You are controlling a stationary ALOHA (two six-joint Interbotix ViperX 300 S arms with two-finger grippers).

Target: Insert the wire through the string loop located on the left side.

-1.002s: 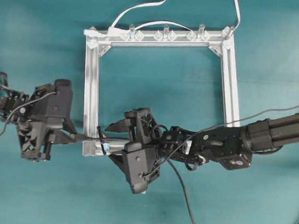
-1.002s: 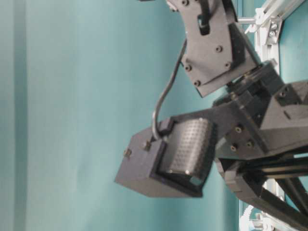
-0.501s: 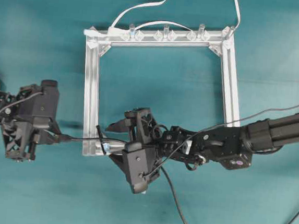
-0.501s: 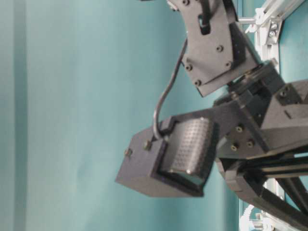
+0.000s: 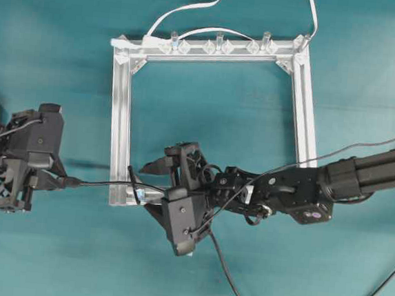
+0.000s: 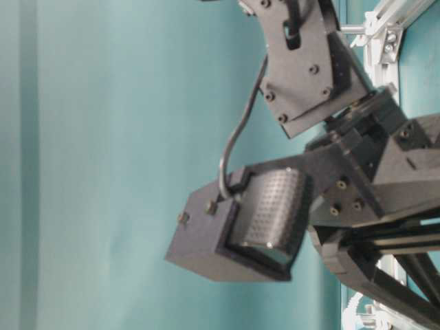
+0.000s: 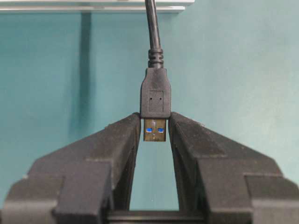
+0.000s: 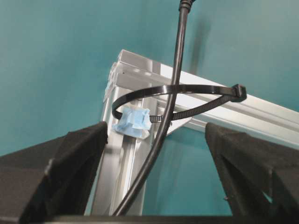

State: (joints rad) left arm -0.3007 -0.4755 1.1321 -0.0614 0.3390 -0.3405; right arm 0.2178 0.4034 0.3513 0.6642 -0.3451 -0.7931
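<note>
1. Left wrist view: the left gripper (image 7: 154,135) clamps the USB plug (image 7: 155,100) of the wire (image 8: 159,135).
2. The wire runs through the string loop (image 8: 180,100) at the silver frame (image 5: 122,114) corner.
3. The right gripper (image 8: 154,177) is spread wide around the loop.

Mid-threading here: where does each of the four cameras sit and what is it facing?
Overhead: above the table, looking down on silver frame, both arms.
Table-level: low and side-on, tipped a quarter turn, close on black arm housing.
Left wrist: behind left end effector, shut on the wire.
Right wrist: between open fingers, facing the string loop.
Shared: the wire.
</note>
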